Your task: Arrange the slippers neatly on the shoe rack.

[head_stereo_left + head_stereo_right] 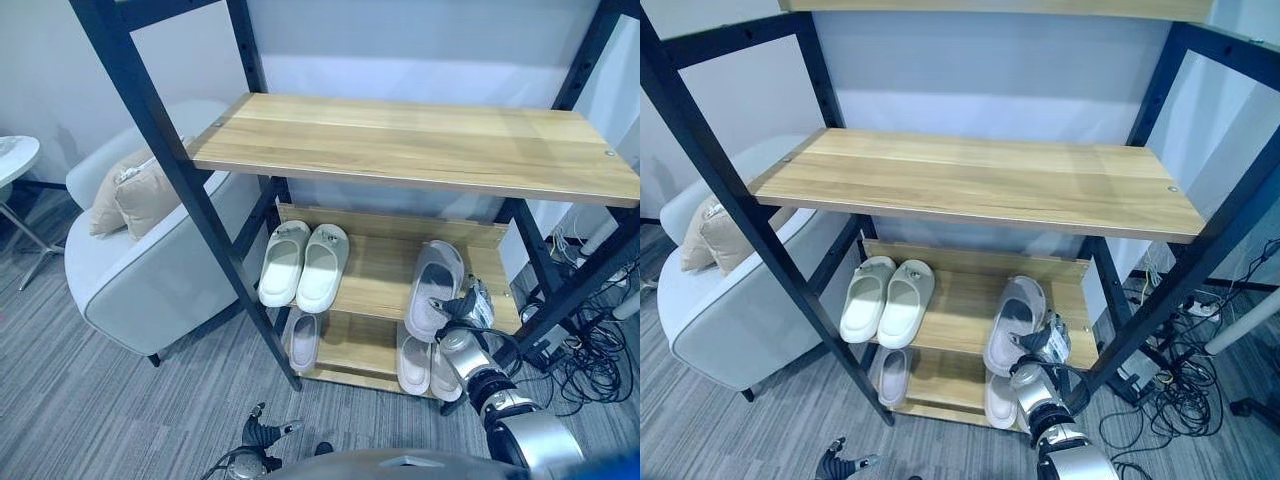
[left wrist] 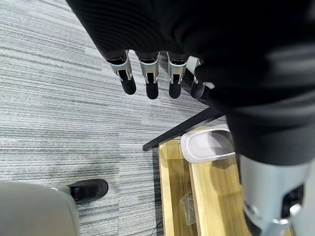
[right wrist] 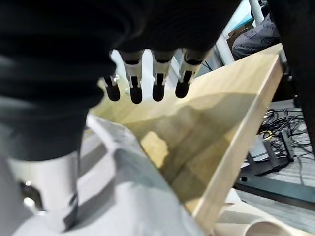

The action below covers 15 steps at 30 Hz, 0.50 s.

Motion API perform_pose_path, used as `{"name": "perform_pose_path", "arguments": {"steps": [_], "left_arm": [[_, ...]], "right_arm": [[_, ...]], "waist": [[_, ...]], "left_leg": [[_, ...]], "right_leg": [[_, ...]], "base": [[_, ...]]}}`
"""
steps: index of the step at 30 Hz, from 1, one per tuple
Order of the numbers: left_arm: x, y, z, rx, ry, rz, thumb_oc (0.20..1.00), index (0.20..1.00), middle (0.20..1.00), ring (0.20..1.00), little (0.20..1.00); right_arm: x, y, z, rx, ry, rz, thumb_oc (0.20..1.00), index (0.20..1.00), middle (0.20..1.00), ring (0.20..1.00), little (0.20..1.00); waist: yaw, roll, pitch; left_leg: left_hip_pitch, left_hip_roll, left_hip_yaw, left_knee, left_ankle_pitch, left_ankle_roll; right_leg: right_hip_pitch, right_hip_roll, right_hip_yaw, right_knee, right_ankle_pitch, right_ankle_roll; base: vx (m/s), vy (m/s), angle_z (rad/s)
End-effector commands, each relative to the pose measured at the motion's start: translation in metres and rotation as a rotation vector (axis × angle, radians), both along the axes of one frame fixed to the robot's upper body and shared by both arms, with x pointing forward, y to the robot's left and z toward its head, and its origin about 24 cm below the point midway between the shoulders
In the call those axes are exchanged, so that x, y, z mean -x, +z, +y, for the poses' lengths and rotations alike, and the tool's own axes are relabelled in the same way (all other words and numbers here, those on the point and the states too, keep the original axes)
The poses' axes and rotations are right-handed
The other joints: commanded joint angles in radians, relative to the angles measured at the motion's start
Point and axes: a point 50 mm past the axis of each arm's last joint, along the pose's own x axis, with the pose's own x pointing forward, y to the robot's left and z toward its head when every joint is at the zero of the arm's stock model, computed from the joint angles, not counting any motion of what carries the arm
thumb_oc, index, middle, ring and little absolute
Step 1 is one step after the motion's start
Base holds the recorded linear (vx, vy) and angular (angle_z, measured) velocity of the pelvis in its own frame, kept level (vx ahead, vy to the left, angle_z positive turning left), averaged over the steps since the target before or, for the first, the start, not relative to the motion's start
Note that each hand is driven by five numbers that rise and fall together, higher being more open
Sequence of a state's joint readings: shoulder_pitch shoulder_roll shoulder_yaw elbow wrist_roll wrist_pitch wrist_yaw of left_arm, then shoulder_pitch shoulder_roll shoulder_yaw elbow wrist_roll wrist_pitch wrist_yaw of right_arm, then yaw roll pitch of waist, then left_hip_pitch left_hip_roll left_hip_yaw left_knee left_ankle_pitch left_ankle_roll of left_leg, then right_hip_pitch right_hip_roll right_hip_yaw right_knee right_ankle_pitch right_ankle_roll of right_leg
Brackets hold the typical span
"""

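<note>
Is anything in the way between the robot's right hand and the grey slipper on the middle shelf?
No. The right hand is right at the near end of the grey slipper on the middle shelf, and its thumb presses on it in the wrist view. Nothing visible sits between them.

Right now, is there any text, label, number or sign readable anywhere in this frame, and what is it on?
No readable text, number or sign anywhere.
White slippers on the middle shelf: small dark marks on the straps, too small to read.
Grey slipper by the right robot hand: no print visible.
Shoe rack boards: plain wood, no labels.
</note>
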<state>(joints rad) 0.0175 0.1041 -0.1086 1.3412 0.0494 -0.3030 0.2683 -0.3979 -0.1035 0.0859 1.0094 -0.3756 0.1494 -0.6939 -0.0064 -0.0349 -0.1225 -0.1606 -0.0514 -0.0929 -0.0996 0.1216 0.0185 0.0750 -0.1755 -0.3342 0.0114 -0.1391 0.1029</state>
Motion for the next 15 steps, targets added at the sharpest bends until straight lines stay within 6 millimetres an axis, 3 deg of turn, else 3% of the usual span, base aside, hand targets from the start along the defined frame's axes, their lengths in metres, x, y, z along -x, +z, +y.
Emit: {"name": "perform_pose_path", "arguments": {"steps": [1, 7, 8, 9, 10, 15], "left_arm": [[0.108, -0.011, -0.005, -0.010, -0.040, 0.374, 1.000, 1.000, 1.000, 1.000, 1.000], [0.110, -0.011, -0.005, -0.018, -0.046, 0.383, 1.000, 1.000, 1.000, 1.000, 1.000], [0.109, -0.011, -0.005, -0.015, -0.047, 0.382, 1.000, 1.000, 1.000, 1.000, 1.000], [0.109, -0.011, -0.005, -0.015, -0.047, 0.381, 1.000, 1.000, 1.000, 1.000, 1.000], [0.108, -0.011, -0.006, -0.015, -0.047, 0.379, 1.000, 1.000, 1.000, 1.000, 1.000], [0.104, -0.011, -0.009, 0.000, -0.047, 0.363, 1.000, 1.000, 1.000, 1.000, 1.000]], "right_arm": [[-0.031, 0.034, -0.007, 0.038, 0.000, -0.144, 1.000, 1.000, 1.000, 1.000, 1.000], [-0.041, 0.039, -0.011, 0.069, 0.026, -0.126, 1.000, 1.000, 1.000, 1.000, 1.000], [-0.043, 0.040, -0.011, 0.087, 0.034, -0.109, 0.956, 0.956, 0.956, 0.956, 0.956], [-0.044, 0.040, -0.011, 0.087, 0.034, -0.110, 0.733, 0.733, 0.733, 0.733, 0.733], [-0.045, 0.041, -0.010, 0.100, 0.042, -0.102, 0.200, 0.200, 0.200, 0.200, 0.200], [-0.048, 0.043, -0.007, 0.136, 0.052, -0.107, 0.200, 0.200, 0.200, 0.200, 0.200]], "waist": [[0.055, 0.006, 0.043], [0.067, 0.001, 0.047], [0.071, 0.000, 0.050], [0.071, 0.000, 0.050], [0.073, -0.001, 0.051], [0.074, -0.002, 0.060]], "left_leg": [[0.119, -0.012, -0.004, 0.012, -0.107, 0.045], [0.115, -0.017, -0.015, 0.012, -0.106, 0.047], [0.112, -0.017, -0.018, 0.012, -0.105, 0.048], [0.112, -0.017, -0.018, 0.012, -0.105, 0.048], [0.111, -0.017, -0.019, 0.012, -0.104, 0.048], [0.108, -0.019, -0.021, 0.012, -0.104, 0.050]], "right_leg": [[-0.070, -0.063, 0.013, 0.105, 0.047, 0.050], [-0.068, -0.067, 0.001, 0.106, 0.045, 0.050], [-0.069, -0.067, -0.001, 0.106, 0.045, 0.049], [-0.069, -0.067, -0.001, 0.106, 0.045, 0.049], [-0.070, -0.068, -0.003, 0.107, 0.044, 0.049], [-0.076, -0.070, -0.002, 0.112, 0.043, 0.050]], "base": [[0.02, 0.011, 0.17], [0.03, 0.019, 0.08], [0.00, 0.012, 0.06], [0.00, 0.013, 0.07], [0.00, 0.013, 0.09], [0.00, 0.010, 0.05]]}}
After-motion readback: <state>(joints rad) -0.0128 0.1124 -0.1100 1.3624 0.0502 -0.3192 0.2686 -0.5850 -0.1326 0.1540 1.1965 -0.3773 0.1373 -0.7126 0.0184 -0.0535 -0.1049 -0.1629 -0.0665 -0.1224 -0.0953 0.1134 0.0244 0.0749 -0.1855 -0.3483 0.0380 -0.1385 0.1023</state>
